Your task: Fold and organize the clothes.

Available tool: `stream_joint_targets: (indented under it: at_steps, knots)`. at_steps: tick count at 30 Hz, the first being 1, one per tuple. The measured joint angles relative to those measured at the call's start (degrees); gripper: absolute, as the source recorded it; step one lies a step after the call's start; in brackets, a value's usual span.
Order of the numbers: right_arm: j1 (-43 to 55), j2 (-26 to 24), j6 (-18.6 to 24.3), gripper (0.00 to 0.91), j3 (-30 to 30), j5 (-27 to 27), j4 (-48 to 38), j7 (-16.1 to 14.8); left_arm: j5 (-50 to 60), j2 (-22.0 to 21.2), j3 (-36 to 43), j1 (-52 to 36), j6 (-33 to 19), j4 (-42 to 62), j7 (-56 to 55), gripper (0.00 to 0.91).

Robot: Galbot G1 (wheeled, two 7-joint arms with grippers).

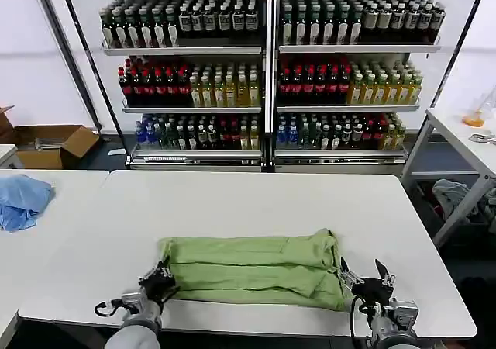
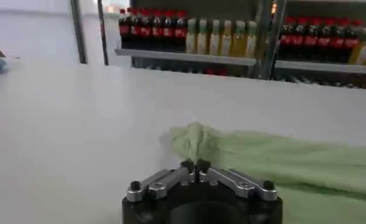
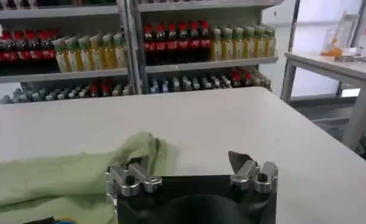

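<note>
From the head camera I see the green polo shirt [image 1: 256, 270] folded into a long band near the front edge of the white table [image 1: 256, 202], its long axis running left to right, with a bunched end at the right. My left gripper [image 1: 160, 275] sits at the shirt's left end; the left wrist camera shows its fingertips [image 2: 195, 165] pinched together, with fabric between them. My right gripper [image 1: 364, 275] sits at the right end; the right wrist camera shows its fingers [image 3: 239, 161] spread wide, shirt beside one. A blue cloth [image 1: 22, 200] lies far left; bottle shelves [image 1: 267, 77] stand beyond.
</note>
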Motion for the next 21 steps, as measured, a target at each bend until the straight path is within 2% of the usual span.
stream_joint_targets:
  at_steps: [7,11,16,21]
  knots:
    - [0.6,-0.5,0.3,0.907,-0.1,0.0,0.0,0.1,-7.4,6.2,-7.8,-1.6,0.7,-0.4,0.0,0.020]
    - [1.0,-0.9,0.5,0.907,-0.2,-0.1,0.0,0.2,-15.5,8.1,-11.5,-1.6,2.0,-2.8,0.2,0.020]
    - [1.4,-1.3,0.7,0.907,-0.3,-0.4,-0.1,0.3,-26.4,8.2,-12.8,-1.5,3.6,-8.1,0.3,0.020]
    - [1.2,-1.4,0.8,0.907,-0.3,-0.6,-0.1,0.3,-33.7,6.0,-10.3,-2.3,4.3,-12.6,0.0,0.020]
